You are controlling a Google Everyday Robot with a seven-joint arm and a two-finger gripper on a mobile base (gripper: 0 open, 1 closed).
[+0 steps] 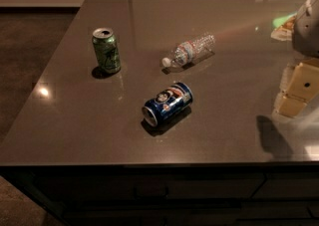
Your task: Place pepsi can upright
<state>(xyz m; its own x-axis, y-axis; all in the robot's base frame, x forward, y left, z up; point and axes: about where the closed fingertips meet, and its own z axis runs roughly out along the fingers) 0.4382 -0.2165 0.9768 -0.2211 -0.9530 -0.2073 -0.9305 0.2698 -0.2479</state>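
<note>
My gripper hung over the worktop's right side; it was set wide open. The pepsi can lay on its side, well to its left. A glancing touch, I judged, could roll it towards the clear bottle beyond, or the green can further left.

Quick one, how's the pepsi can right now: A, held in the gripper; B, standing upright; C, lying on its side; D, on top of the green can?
C: the pepsi can lies on its side on the countertop, apart from the gripper at the right edge.
</note>
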